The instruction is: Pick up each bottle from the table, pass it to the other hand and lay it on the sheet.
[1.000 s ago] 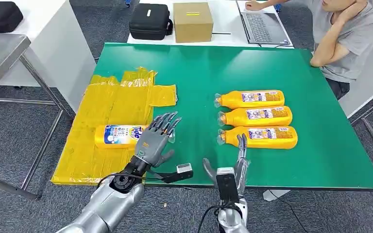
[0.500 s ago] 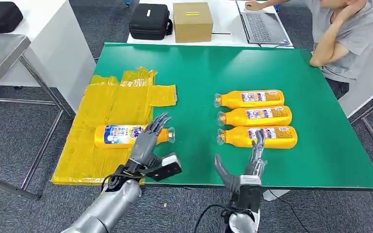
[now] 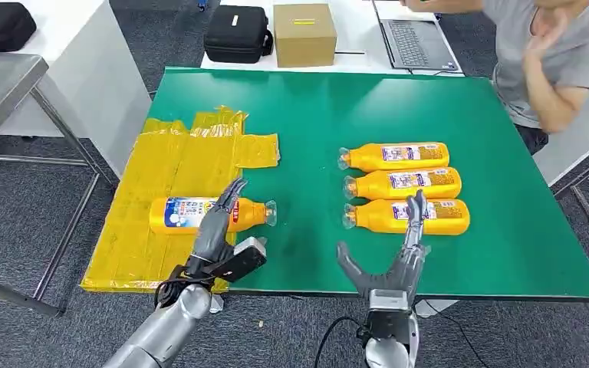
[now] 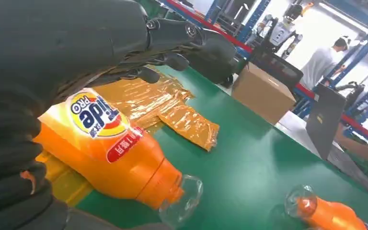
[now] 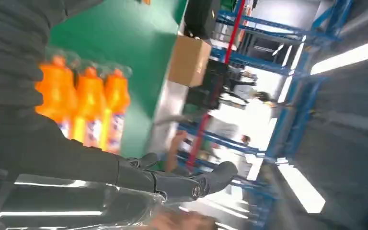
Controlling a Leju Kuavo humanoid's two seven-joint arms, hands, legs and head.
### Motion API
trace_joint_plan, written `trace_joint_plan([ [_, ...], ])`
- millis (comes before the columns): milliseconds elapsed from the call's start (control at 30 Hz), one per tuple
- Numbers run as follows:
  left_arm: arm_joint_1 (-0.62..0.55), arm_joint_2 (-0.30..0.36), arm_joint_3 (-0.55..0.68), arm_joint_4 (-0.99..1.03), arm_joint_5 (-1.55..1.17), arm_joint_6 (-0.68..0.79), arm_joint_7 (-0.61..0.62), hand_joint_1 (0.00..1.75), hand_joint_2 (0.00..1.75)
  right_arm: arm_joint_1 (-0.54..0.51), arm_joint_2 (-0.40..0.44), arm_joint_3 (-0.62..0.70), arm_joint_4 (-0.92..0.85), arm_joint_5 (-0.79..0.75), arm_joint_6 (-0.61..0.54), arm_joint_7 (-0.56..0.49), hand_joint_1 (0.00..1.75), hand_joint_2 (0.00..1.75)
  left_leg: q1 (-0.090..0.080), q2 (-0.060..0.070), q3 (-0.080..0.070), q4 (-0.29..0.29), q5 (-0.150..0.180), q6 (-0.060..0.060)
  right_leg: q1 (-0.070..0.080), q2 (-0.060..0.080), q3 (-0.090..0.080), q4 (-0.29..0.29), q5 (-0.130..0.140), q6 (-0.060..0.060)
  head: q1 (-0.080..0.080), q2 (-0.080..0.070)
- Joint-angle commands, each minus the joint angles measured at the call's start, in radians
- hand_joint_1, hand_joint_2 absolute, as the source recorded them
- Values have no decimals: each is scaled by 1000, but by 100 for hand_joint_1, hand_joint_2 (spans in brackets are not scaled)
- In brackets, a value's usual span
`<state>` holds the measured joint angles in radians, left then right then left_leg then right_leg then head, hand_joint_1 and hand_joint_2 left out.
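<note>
Crinkled yellow plastic sheet [image 3: 170, 165] on my green table [image 3: 314, 115] carries one glossy orange bottle [image 3: 199, 214] lying flat, clear cap toward three matching bottles [image 3: 405, 184] in a row. My left hand [image 3: 216, 230] hovers beside it, fingers straight, empty; my right hand [image 3: 399, 257] is spread, empty.

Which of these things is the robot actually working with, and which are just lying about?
Job:
- three orange bottles on the table
- bottle already on the sheet
- yellow sheet
- left hand, right hand

Lying about:
- cardboard box
- black case
- laptop
</note>
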<state>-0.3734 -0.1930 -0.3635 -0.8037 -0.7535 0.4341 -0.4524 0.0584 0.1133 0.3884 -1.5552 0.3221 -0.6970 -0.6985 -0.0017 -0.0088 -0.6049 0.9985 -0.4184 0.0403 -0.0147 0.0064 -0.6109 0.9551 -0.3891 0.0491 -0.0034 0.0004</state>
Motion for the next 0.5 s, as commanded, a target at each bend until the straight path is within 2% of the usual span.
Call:
trace_joint_plan([
  [33, 29, 46, 8, -54, 103, -25, -27, 0, 175, 4, -37, -172, -25, 139, -1, 0, 0, 175, 1, 1, 7, 1, -4, -3, 1, 0, 7, 1, -4, -3, 0, 0],
  [167, 34, 54, 16, -58, 159, -19, -61, 0, 175, 6, -67, -223, 7, 159, -1, 0, 0, 175, 1, 0, 6, -1, -3, -2, 1, -1, 6, 0, -3, -2, 0, 0],
  [367, 55, 58, -5, -111, 238, -48, -108, 0, 175, -14, -63, -421, 84, 313, -1, 0, 0, 175, 1, 0, 7, -1, -2, -2, 1, -1, 7, -1, -2, -2, 0, 0],
  [500, 59, 51, -6, -130, 275, -41, -126, 0, 175, -3, -76, -456, 47, 228, -1, 0, 0, 175, 0, -1, 5, 0, -2, -2, 1, -2, 5, 0, -3, -2, 0, 0],
])
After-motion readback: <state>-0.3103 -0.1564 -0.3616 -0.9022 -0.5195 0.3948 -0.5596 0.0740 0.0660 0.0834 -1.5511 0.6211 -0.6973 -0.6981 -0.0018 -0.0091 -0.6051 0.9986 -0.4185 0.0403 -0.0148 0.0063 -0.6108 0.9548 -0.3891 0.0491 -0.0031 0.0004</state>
